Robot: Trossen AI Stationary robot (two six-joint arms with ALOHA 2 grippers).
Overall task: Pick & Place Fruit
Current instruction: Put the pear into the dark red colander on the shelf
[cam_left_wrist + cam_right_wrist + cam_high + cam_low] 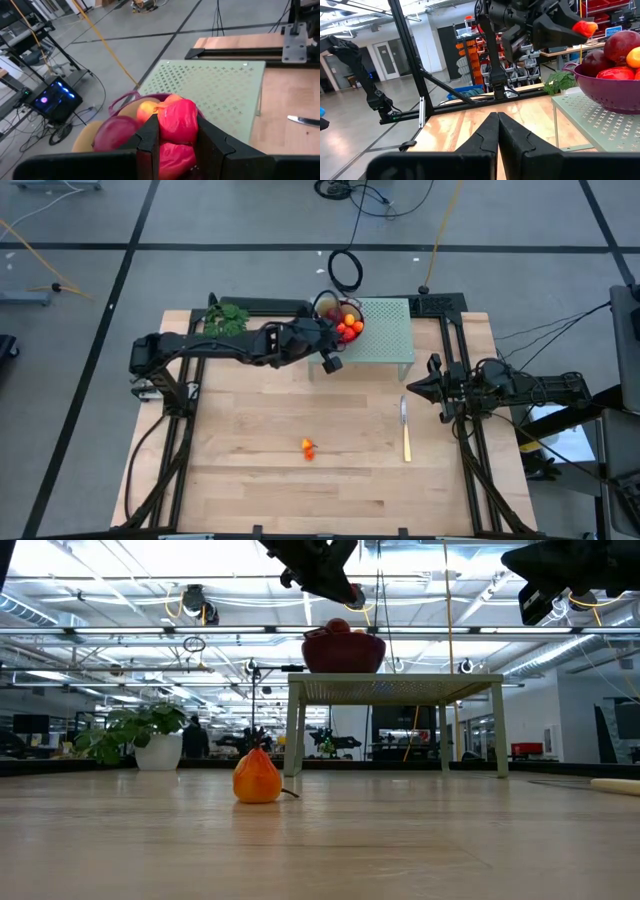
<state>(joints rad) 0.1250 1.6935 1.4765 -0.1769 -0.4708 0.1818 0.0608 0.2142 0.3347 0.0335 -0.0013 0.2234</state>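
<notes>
High view: the wooden desk (250, 480) fills the scene, and at its far edge stands a pale green perforated stand (385, 330) carrying a purple bowl (615, 97) already piled with fruit (348, 328). The left arm reaches right across to it — its left tool (177, 137) hangs directly over the bowl, fingers (149, 142) pinching a bright red fruit (177, 120) between them, with more red and orange pieces just beneath. From table height that tool sits up above the bowl rim, and the stand lifts the bowl well off the desk.

The right arm waits off to the side, its right tool (496, 131) pressed together, tips touching, pointing across the desk toward the stand.

A green leafy bunch (226, 318) lies behind the left arm, near the far corner. A yellow-handled knife (405, 430) lies just ahead of the right tool. And down on the open desk, well apart from both tools — one small orange fruit (257, 777), sitting alone on the wood.
</notes>
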